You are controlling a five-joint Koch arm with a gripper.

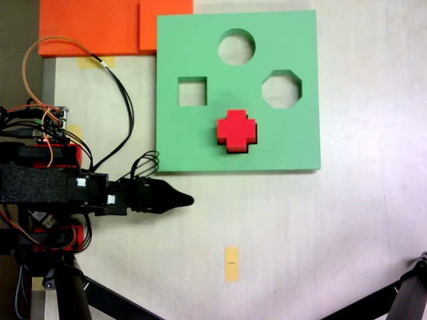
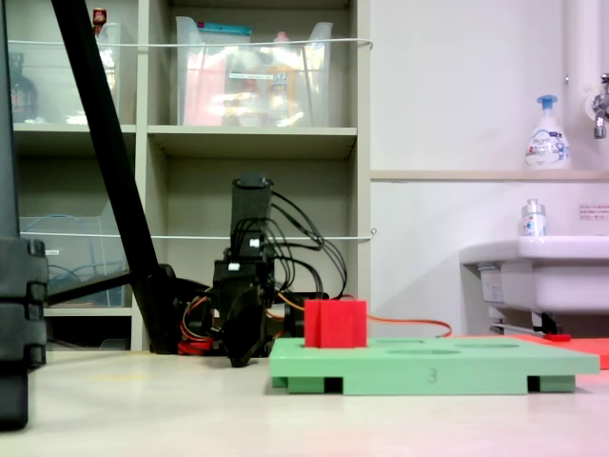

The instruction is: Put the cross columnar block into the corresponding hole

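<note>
The red cross columnar block (image 1: 236, 129) stands upright in the green foam board (image 1: 293, 143), in the board's lower middle, filling the plus-shaped cutout. A thin dark gap shows along its lower and right edges. From the low fixed view the block (image 2: 335, 324) rises well above the board's top (image 2: 433, 362). My gripper (image 1: 188, 199) lies to the left of the board, just below its lower left corner, pointing right. Its jaws meet in one point with nothing between them. It is apart from the block and the board. The low view shows the gripper (image 2: 244, 354) hanging down close to the table.
The board also has a round cutout (image 1: 236, 47), a square one (image 1: 192, 91) and an octagonal one (image 1: 281, 89). Orange foam sheets (image 1: 93, 27) lie at the top left. Cables (image 1: 123, 100) loop beside the arm's base. A yellow tape strip (image 1: 231, 264) marks the table; tripod legs (image 1: 413, 293) cross the corners.
</note>
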